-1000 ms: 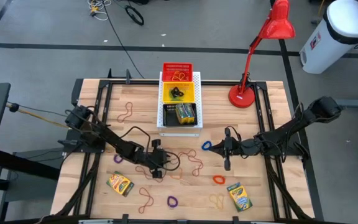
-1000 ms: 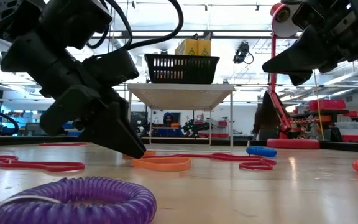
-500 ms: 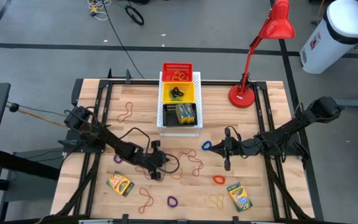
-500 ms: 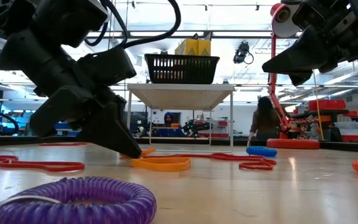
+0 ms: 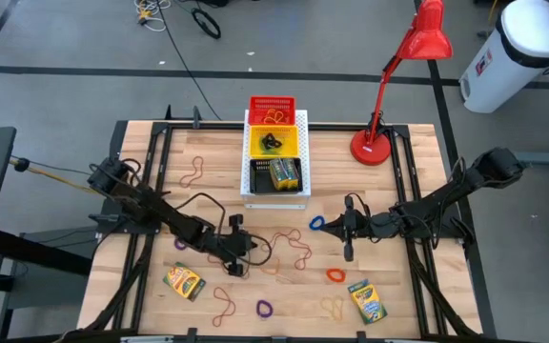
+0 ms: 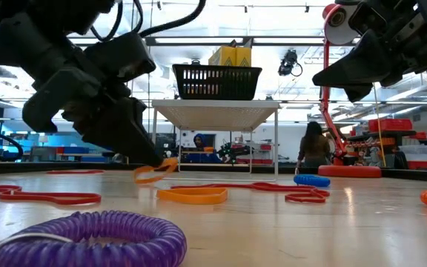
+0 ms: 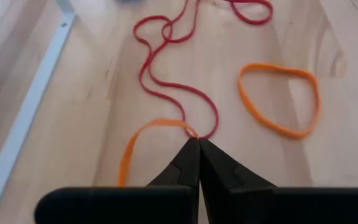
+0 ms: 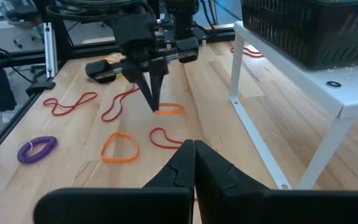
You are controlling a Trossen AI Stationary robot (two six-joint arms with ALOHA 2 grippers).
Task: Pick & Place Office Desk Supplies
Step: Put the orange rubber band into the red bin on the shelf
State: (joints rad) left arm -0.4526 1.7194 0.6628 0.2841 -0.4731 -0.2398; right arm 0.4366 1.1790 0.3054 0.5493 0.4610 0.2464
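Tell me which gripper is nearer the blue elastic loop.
Right. The right gripper, shut and empty, hovers just beside the blue elastic loop. The left gripper, shut on an orange rubber band, is farther off across the table.

Light wooden table (image 5: 398, 305) on a grey floor (image 5: 65, 57) crossed by dark tape lines. Black cables (image 5: 198, 19) trailing on floor beyond far edge. Red desk lamp (image 5: 403, 76) at far right corner, base on the table. White cylindrical bin (image 5: 522, 48) off to the right. Across the table: bright ceiling lights, shelving, person (image 6: 316, 144) standing in the distance.
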